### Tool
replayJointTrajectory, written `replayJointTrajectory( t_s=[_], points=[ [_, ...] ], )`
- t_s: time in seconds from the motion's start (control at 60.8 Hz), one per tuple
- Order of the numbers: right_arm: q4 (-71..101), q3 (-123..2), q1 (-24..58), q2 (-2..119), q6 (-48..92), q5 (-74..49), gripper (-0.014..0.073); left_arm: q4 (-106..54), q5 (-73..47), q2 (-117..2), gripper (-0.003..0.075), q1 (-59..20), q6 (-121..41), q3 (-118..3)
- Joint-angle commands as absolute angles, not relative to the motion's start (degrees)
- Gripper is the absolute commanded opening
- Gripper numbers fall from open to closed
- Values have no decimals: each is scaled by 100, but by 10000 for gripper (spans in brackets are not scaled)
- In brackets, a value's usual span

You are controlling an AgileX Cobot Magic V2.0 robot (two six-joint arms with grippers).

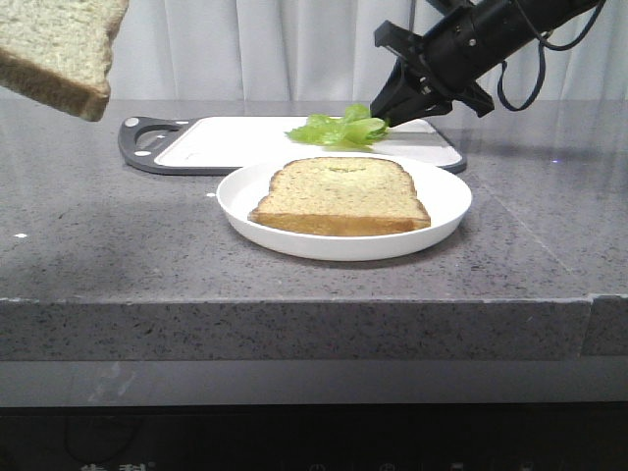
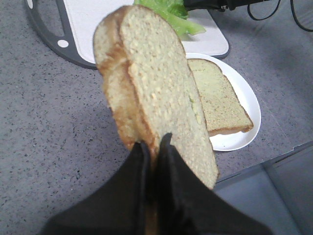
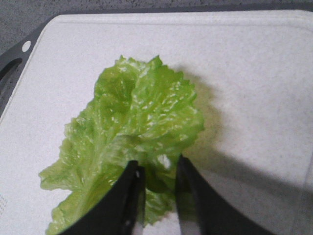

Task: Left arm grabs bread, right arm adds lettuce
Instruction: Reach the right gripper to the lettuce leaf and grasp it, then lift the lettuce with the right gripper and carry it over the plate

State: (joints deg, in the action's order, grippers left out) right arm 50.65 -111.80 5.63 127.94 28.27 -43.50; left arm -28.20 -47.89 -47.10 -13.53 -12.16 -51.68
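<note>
Left pincer (image 2: 154, 147) clamped on bread (image 2: 156, 93), slice held high above grey surface (image 1: 118, 235), upper left in front view. Right pincer (image 3: 156, 171) closing on lettuce (image 3: 132, 127) at cutting board (image 1: 245, 137); leaf seems to touch board, contact unclear. Thinner slice (image 1: 343, 196) lies on white plate (image 1: 446, 201) just before board.

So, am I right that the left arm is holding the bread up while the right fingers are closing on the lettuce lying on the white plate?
Not quite: the lettuce lies on the white cutting board, not the plate, as the right wrist view shows. The left fingers do hold the bread up, and the right fingers are closing on the lettuce.
</note>
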Motion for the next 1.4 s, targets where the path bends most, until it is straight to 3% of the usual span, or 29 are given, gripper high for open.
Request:
replayJointTrajectory(
  t_s=[0.0,0.247,0.74,1.135,1.381],
  points=[
    [5341,-11388,558,12431,2908,-4097,62,-3005,-4429,-4693,-20,-1348,-1191,-5317],
    [5426,-11388,558,12426,2914,-4021,-120,-3005,-4429,-4693,-20,-1348,-1191,-5317],
    [5871,-10987,558,11090,3293,-4366,-116,-3005,-4425,-4693,-20,-1348,-1191,-5317],
    [8129,-8354,605,8936,6260,-4820,-116,-3005,-4425,-4693,-20,-1348,-1191,-5317],
    [8691,-7454,666,8782,7758,-5872,-116,-3005,-4416,-4693,-20,-1348,-1191,-5317]
  ],
)
